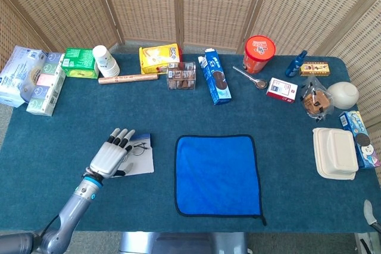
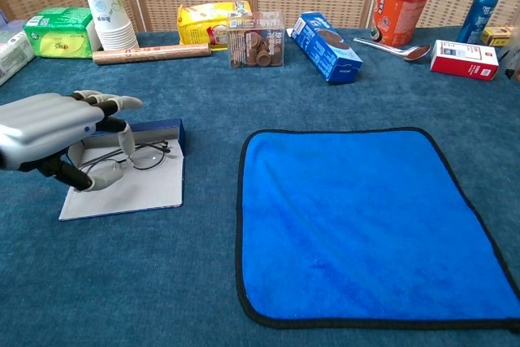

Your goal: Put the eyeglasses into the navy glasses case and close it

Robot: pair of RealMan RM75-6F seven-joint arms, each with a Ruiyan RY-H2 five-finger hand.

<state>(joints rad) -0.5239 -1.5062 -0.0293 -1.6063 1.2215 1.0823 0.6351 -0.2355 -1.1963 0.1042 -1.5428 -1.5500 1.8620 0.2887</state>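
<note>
Eyeglasses held at the open case; insertion and closing are judged outstanding.

Head view: one left hand (image 1: 111, 157) is seen over the open navy glasses case (image 1: 141, 160), fingers extended and slightly spread toward the case's far edge. One pair of eyeglasses (image 1: 138, 147) is seen just beyond the fingertips, over the case's pale lining. The right hand is partly seen at the lower right edge in this view. One blue cloth (image 1: 217, 174) lies just beside the case.
Chest view: the eyeglasses (image 2: 136, 157) are pinched between thumb and a finger of the left hand (image 2: 57, 137), near the navy rim of the case (image 2: 154, 132). Whether they rest on the lining cannot be told. The case lies open, so closing is judged to remain. One stack of paper cups (image 2: 109, 14) stands at the back.
</note>
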